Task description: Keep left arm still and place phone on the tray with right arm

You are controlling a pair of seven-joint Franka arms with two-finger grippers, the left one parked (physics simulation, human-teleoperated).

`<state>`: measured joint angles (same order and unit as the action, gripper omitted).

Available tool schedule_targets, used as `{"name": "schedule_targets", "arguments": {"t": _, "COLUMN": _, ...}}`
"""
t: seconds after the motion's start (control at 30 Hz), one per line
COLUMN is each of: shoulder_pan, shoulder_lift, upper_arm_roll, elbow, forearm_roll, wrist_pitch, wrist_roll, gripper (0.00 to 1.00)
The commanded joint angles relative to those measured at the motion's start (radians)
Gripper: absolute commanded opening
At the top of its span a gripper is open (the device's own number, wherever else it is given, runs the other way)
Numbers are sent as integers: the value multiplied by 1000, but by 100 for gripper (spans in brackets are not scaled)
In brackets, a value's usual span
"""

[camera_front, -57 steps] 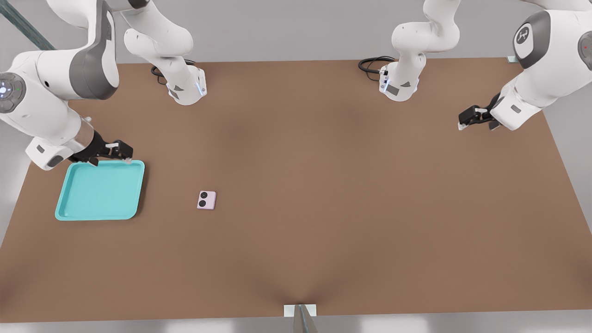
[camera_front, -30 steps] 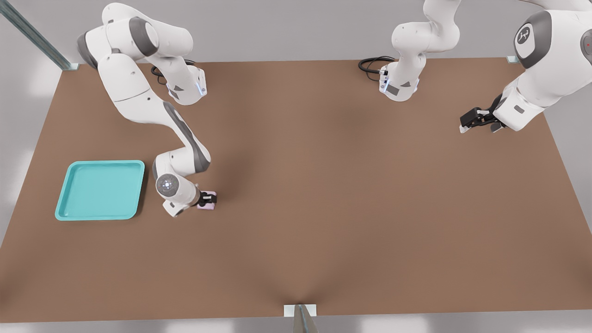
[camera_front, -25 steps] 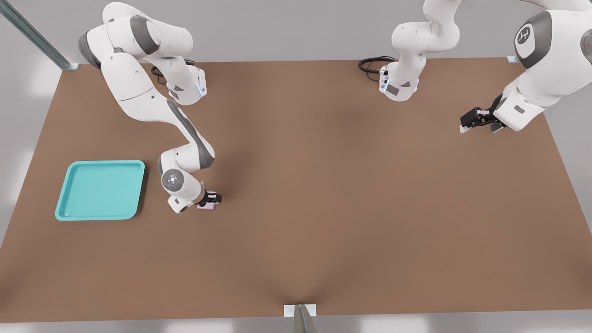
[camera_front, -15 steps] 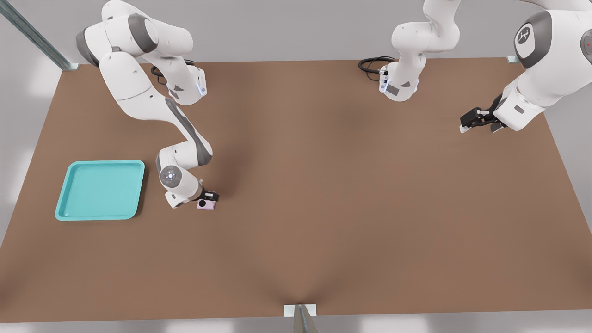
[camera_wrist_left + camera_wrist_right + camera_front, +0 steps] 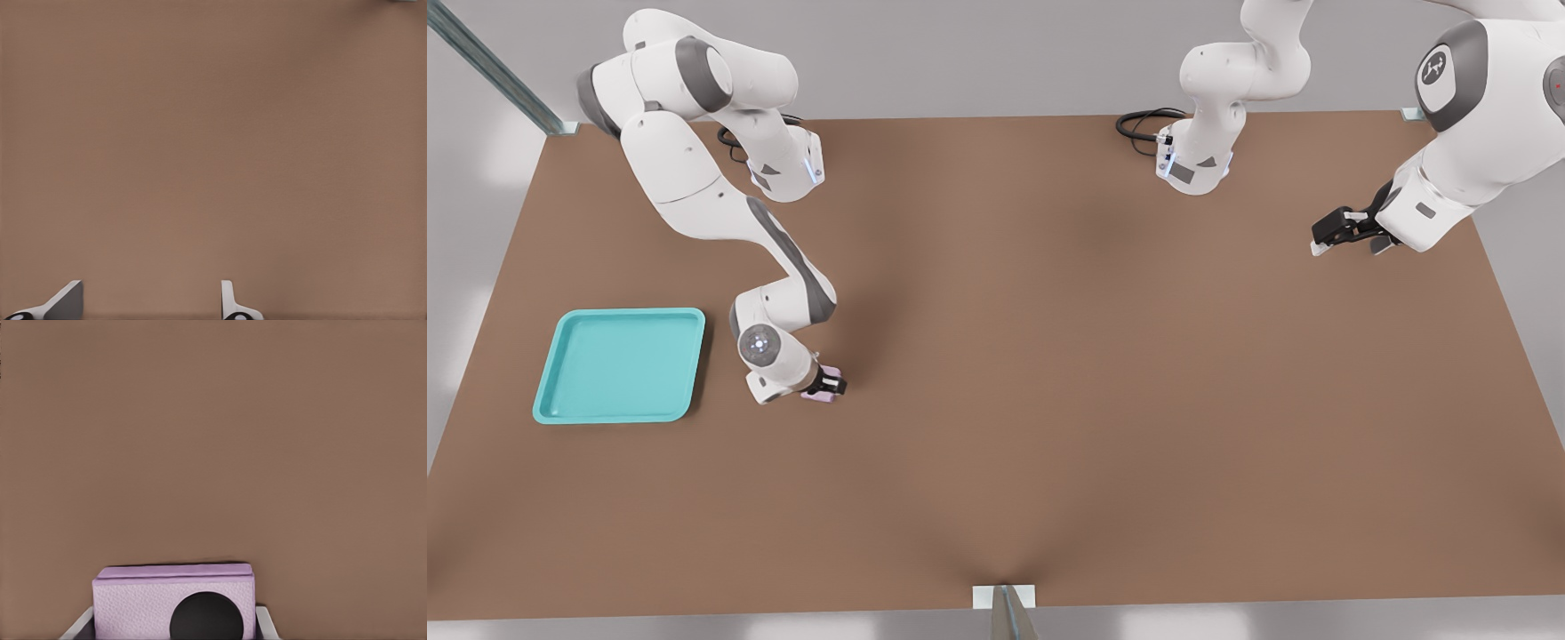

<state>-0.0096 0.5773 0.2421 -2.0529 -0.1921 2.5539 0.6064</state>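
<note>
1. Sitting at the front view's left-centre, the tray (image 5: 618, 364) lies flat on the table (image 5: 1103, 373).
2. Just right of it, apart from its rim, the right arm (image 5: 720, 209) bends down.
3. Its gripper (image 5: 827, 385) is closed on the phone (image 5: 819, 396), fingers (image 5: 265, 623) flanking it in the wrist view.

I'm getting: front view, high, looking down on table (image 5: 1049, 356); right wrist view, close on phone (image 5: 175, 603); left wrist view, bare tabletop.
</note>
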Motion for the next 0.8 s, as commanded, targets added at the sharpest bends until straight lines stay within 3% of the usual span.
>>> {"name": "schedule_targets", "arguments": {"t": 0.0, "shoulder_pan": 2, "shoulder_lift": -1, "upper_arm_roll": 0, "elbow": 0, "forearm_roll": -9, "wrist_pitch": 0, "wrist_roll": 59, "gripper": 86}}
{"name": "schedule_targets", "arguments": {"t": 0.13, "shoulder_pan": 2, "shoulder_lift": -33, "upper_arm_roll": 0, "elbow": -6, "forearm_roll": -12, "wrist_pitch": -38, "wrist_roll": 59, "gripper": 73}}
{"name": "schedule_targets", "arguments": {"t": 0.23, "shoulder_pan": -27, "shoulder_lift": -137, "upper_arm_roll": 9, "elbow": -3, "forearm_roll": -13, "wrist_pitch": -126, "wrist_roll": 7, "gripper": 74}}
{"name": "schedule_targets", "arguments": {"t": 0.33, "shoulder_pan": -200, "shoulder_lift": -208, "upper_arm_roll": 13, "elbow": -15, "forearm_roll": -13, "wrist_pitch": -168, "wrist_roll": -296, "gripper": 74}}
{"name": "schedule_targets", "arguments": {"t": 0.5, "shoulder_pan": -546, "shoulder_lift": -212, "upper_arm_roll": 14, "elbow": -10, "forearm_roll": -12, "wrist_pitch": -167, "wrist_roll": -853, "gripper": 74}}
{"name": "schedule_targets", "arguments": {"t": 0.6, "shoulder_pan": -679, "shoulder_lift": -203, "upper_arm_roll": 14, "elbow": -15, "forearm_roll": -12, "wrist_pitch": -167, "wrist_roll": -1047, "gripper": 74}}
{"name": "schedule_targets", "arguments": {"t": 0.67, "shoulder_pan": -736, "shoulder_lift": -160, "upper_arm_roll": 14, "elbow": -10, "forearm_roll": -12, "wrist_pitch": -161, "wrist_roll": -1117, "gripper": 100}}
{"name": "schedule_targets", "arguments": {"t": 0.77, "shoulder_pan": -734, "shoulder_lift": -149, "upper_arm_roll": 16, "elbow": -1, "forearm_roll": -12, "wrist_pitch": -164, "wrist_roll": -1108, "gripper": 100}}
